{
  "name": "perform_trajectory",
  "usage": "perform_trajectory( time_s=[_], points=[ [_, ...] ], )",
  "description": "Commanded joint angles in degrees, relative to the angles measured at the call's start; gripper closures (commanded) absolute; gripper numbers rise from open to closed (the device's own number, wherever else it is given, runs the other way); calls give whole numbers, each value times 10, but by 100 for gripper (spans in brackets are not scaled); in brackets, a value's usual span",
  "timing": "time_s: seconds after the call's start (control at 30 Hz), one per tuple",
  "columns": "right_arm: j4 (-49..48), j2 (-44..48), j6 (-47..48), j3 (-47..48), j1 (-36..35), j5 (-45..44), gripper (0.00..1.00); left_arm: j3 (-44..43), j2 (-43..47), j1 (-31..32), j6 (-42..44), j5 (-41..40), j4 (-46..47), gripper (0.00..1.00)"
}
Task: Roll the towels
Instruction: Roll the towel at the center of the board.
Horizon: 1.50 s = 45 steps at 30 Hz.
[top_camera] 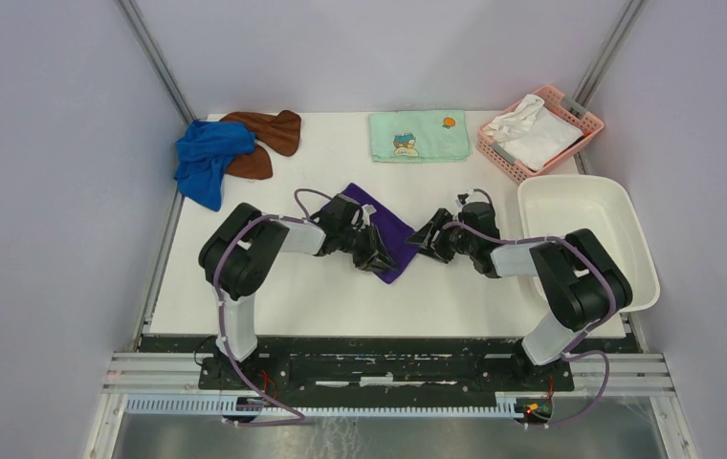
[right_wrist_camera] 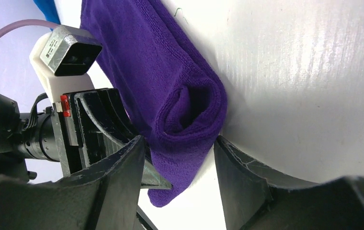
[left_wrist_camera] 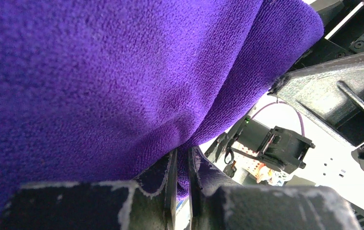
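The dark purple towel (top_camera: pixel 385 229) lies mid-table, its near end partly rolled (right_wrist_camera: pixel 189 115). My left gripper (top_camera: pixel 376 258) is shut on a fold of the purple towel (left_wrist_camera: pixel 122 86) at its near-left corner. My right gripper (top_camera: pixel 424 239) is open, its jaws standing either side of the rolled end, with the towel's corner between them (right_wrist_camera: pixel 180 172). The royal blue towel (top_camera: pixel 205 158) and the rust-brown towel (top_camera: pixel 266 134) lie crumpled together at the far left corner of the table.
A pale green cartoon-print towel (top_camera: pixel 419 135) lies flat at the back. A pink basket (top_camera: pixel 580 120) with a white cloth (top_camera: pixel 532 132) stands at the back right. A white tub (top_camera: pixel 584 229) sits at the right edge beside my right arm.
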<state>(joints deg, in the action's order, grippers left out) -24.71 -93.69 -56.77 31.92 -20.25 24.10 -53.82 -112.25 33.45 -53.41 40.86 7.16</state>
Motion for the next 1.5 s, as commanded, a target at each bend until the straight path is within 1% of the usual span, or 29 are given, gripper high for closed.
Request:
perform_trajectory(
  time_s=[0.0, 0.1, 0.27, 0.47, 0.57, 0.67, 0.77, 0.83, 0.97, 1.1, 1.27, 1.3, 1.37, 1.47],
  points=[
    [-103, -16, -29, -13, -2, 12, 37, -15, 4, -7, 42, -50, -34, 88],
    [-92, -19, -31, -13, -2, -2, 38, -19, 3, -7, 43, -49, -37, 88],
    [-62, -26, -26, -13, -1, -32, 42, -24, 1, -6, 44, -48, -42, 88],
    [-16, -42, -24, 1, -2, -58, 53, -27, 4, -7, 50, -51, -52, 87],
    [50, -36, -11, 16, -2, -80, 61, -29, 9, -6, 53, -58, -58, 86],
    [146, -23, 7, 42, -3, -110, 71, -33, 17, -6, 58, -71, -69, 83],
    [241, -13, 24, 75, -5, -140, 78, -34, 36, -3, 70, -91, -86, 77],
    [301, -6, 34, 97, -9, -163, 82, -35, 59, 4, 84, -119, -107, 69],
    [396, -3, 43, 145, -21, -196, 85, -47, 120, 30, 130, -215, -170, 55],
    [464, -6, 47, 188, -25, -204, 85, -72, 176, 94, 202, -374, -225, 43],
    [516, -12, 53, 224, -25, -212, 85, -98, 198, 205, 294, -586, -238, 38],
    [522, -12, 53, 228, -26, -212, 84, -103, 195, 234, 312, -615, -234, 37],
    [527, -15, 52, 233, -26, -210, 84, -114, 180, 270, 342, -667, -230, 34],
    [530, -21, 53, 241, -26, -204, 84, -127, 150, 321, 394, -727, -211, 33]
  ],
)
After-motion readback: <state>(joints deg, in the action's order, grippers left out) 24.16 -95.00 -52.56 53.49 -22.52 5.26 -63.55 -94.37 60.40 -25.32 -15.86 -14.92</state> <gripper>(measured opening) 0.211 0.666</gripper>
